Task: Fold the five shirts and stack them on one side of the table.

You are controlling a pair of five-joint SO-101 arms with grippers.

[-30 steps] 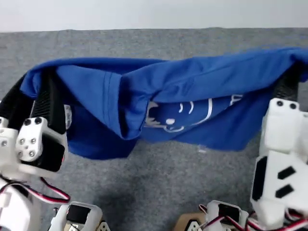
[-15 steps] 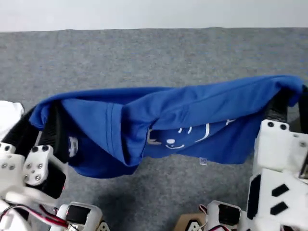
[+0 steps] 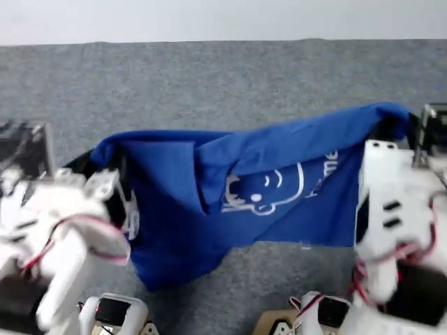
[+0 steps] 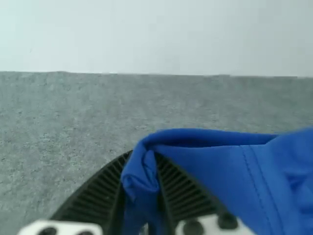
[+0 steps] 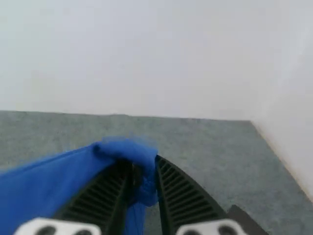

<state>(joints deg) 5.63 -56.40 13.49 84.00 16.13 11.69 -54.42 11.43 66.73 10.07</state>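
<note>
We see the blue shirt hanging above the grey table. It is strung as a sagging band between the left gripper and the right gripper. Its upper edge is held clear of the table and runs higher toward the table's right side. The cloth is a soft knit, doubled over itself along the top and gathered in loose folds over the table's left half. A stitched seam runs down the cloth there. A white printed figure, with lettering beside it, sits on the cloth over the middle of the table. The lower hem droops deepest toward the table's near left part, and we cannot tell whether it touches the table.

The left gripper is over the table's left side. Its black ribbed jaws stand narrow and are closed on a bunched top corner of the shirt, with cloth pinched between them and spilling over one jaw. The right gripper is over the table's right side. Its ribbed jaws are likewise drawn nearly together on the shirt's other top corner, and a small crumpled knob of cloth pokes out past their tips.

The table wears a flat, nubbly, felt-like grey cover that reaches back to a plain pale wall at the table's far edge.
</note>
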